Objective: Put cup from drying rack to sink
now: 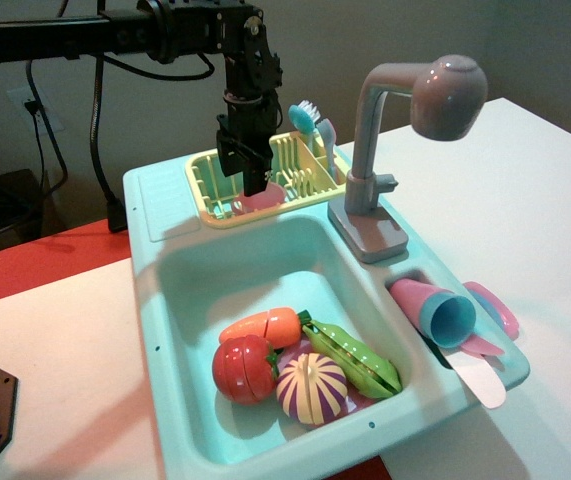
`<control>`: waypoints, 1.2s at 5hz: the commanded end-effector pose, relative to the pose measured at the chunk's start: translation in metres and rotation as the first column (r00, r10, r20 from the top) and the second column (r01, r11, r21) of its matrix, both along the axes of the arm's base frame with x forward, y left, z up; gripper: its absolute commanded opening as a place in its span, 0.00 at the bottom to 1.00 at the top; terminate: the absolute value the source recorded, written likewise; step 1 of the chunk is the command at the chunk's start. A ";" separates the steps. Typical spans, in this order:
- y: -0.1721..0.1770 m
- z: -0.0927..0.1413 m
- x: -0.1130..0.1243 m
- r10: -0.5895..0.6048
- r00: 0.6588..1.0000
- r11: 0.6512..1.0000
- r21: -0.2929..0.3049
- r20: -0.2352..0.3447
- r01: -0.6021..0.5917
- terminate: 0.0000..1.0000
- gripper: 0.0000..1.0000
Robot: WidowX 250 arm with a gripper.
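Observation:
The small pink cup (pixel 265 197) lies in the front part of the pale yellow drying rack (pixel 205 186), at the back of the teal sink (pixel 170 290). My black gripper (pixel 249 183) hangs down into the rack, its fingertips at the cup's left side and covering part of it. I cannot tell how wide the jaws stand or whether they hold the cup.
The basin holds a toy carrot (pixel 263 325), a tomato (pixel 243 368), a pea pod (pixel 353 357) and a striped purple vegetable (pixel 310 388). A grey faucet (pixel 405 120) stands to the right of the rack. A larger pink cup with a blue inside (pixel 435 310) lies at the right. A blue brush (pixel 307 117) stands in the rack.

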State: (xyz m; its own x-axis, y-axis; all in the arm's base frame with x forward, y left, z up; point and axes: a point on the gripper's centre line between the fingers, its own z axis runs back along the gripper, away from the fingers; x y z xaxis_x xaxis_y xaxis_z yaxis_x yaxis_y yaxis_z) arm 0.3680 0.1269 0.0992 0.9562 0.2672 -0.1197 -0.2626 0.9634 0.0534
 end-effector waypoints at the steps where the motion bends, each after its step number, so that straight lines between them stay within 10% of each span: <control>1: 0.000 0.006 0.001 -0.007 0.999 1.000 0.017 0.046 0.006 0.00 0.00; 6: 0.005 0.040 0.011 -0.014 0.990 1.000 0.023 0.143 0.010 0.00 0.00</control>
State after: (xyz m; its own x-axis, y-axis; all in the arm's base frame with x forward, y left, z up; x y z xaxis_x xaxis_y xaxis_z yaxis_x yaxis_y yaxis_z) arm 0.3804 0.1281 0.1116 0.9627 0.2638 -0.0603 -0.2638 0.9645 0.0075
